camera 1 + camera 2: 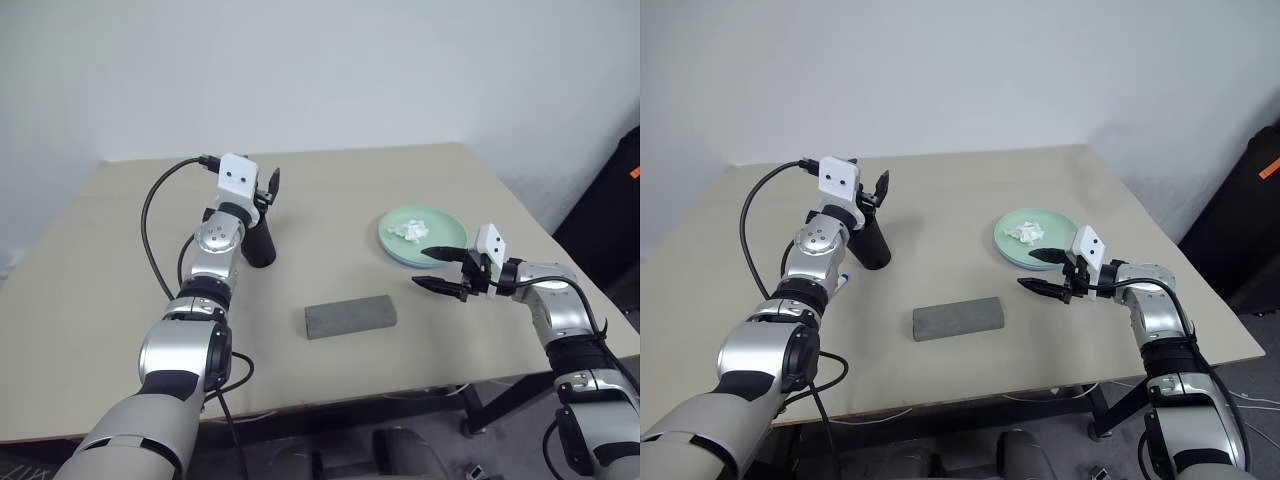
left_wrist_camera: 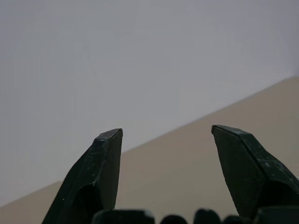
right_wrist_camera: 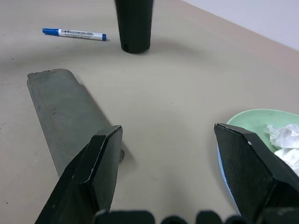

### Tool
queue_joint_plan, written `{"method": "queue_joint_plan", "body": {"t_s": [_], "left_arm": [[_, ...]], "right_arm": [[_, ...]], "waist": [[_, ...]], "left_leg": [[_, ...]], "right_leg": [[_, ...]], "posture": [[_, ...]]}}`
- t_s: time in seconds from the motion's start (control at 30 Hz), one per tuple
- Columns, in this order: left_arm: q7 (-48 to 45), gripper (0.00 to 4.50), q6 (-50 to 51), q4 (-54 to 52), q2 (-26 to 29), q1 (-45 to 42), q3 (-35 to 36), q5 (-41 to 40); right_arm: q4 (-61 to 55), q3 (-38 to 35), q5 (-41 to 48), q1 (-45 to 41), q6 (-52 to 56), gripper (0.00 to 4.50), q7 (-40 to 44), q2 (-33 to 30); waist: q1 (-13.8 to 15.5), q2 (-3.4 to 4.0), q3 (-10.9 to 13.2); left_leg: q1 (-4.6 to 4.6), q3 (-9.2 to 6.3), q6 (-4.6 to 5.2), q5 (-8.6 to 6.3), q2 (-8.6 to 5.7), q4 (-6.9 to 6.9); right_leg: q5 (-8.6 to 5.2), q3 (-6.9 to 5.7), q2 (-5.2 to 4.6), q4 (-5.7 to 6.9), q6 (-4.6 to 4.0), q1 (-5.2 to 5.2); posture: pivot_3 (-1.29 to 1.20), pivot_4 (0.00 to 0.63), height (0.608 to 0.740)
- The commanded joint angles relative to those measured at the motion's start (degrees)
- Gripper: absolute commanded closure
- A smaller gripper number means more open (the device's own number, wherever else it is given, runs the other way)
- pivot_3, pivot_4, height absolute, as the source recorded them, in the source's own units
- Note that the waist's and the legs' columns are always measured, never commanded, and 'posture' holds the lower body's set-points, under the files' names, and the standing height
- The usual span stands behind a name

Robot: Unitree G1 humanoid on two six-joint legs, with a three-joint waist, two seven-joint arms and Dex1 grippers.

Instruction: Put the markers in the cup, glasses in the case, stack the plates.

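The blue-capped marker (image 3: 74, 33) lies beside the black cup (image 1: 872, 245) on the desk (image 1: 420, 340) — light, slick, best pinched mid-barrel; both end effectors, left (image 1: 876, 190) and right (image 1: 1044, 270), are released.

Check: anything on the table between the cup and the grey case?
Nothing: bare table between cup and case in the right wrist view; the blue-capped marker lies off to one side.

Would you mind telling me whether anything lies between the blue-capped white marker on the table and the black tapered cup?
Nothing visible does: the blue-capped white marker lies apart beside the black tapered cup, with bare beige table between.
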Motion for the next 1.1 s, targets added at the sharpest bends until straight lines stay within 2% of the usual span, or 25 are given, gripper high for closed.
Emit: {"method": "queue_joint_plan", "body": {"t_s": [0.03,0.13,0.33,0.53,0.67,0.83,0.97,1.1], "left_arm": [[-1.26,1.28,0.24,-3.7,1.26,-1.97,1.76,-2.07],[-3.63,1.28,3.47,-6.91,2.72,-0.89,3.32,-4.49],[-11.07,1.28,15.95,-20.61,7.04,4.87,6.74,-11.32],[-25.04,1.28,41.15,-48.17,17.08,18.87,9.45,-23.75],[-28.7,1.28,53.76,-60.32,24.17,27.42,9.32,-26.59],[-28.63,1.28,64.13,-66.48,29.51,33.42,8.63,-25.72],[-26.97,1.28,70.55,-68.6,30.76,35.22,6.0,-23.92],[-23.69,1.28,74.67,-68.3,29.74,35.87,3.34,-21.38]], "right_arm": [[-1.87,-0.69,0.76,-1.17,-0.51,1.1,0.53,-0.37],[-1.91,-0.61,0.7,-1.16,-0.54,1.1,0.59,-0.29],[-1.46,-0.42,0.36,-1.04,-0.97,1.1,0.81,-0.14],[-0.54,-0.04,-0.11,-1.21,-1.58,1.1,1.23,0.2],[-0.26,0.26,-0.15,-1.37,-1.67,1.1,1.49,0.52],[0.93,0.77,-0.29,-2.2,-1.98,1.1,1.55,1.17],[1.35,0.92,-0.34,-2.55,-2.14,1.1,1.66,1.43],[1.53,0.99,-0.31,-2.58,-2.28,1.1,1.68,1.52]], "waist": [[0.0,0.0,0.0],[-0.03,0.0,0.0],[-0.09,0.01,0.0],[-0.21,-0.01,0.01],[-0.03,-0.01,0.01],[-0.06,-0.01,0.01],[-0.04,-0.02,0.01],[-0.04,-0.01,0.01]], "left_leg": [[0.0,0.0,0.0,0.0,0.0,0.0],[0.0,0.0,0.0,0.0,0.02,0.0],[0.04,0.01,-0.06,-0.03,0.07,-0.03],[-0.01,0.01,-0.1,-0.06,0.11,-0.03],[0.0,-0.01,-0.13,-0.07,0.13,-0.05],[0.07,-0.06,-0.31,-0.12,0.13,-0.05],[0.1,-0.04,-0.42,-0.13,0.15,-0.05],[0.09,-0.04,-0.41,-0.13,0.15,-0.07]], "right_leg": [[0.0,0.0,0.0,0.0,0.0,0.0],[0.0,-0.02,0.0,0.01,0.0,-0.01],[0.0,-0.04,0.0,0.08,0.0,-0.04],[-0.01,-0.06,0.0,0.11,-0.02,-0.12],[-0.09,-0.08,0.0,0.12,-0.13,-0.13],[-0.11,-0.16,-0.07,0.12,-0.14,-0.06],[-0.11,-0.21,-0.06,0.17,-0.14,-0.07],[-0.11,-0.22,-0.06,0.17,-0.15,-0.09]], "posture": [[0.0,0.0,0.74],[0.0,0.0,0.74],[0.0,0.0,0.74],[0.0,0.0,0.74],[0.0,0.0,0.74],[0.0,0.0,0.74],[0.0,0.0,0.74],[0.0,0.0,0.74]]}}
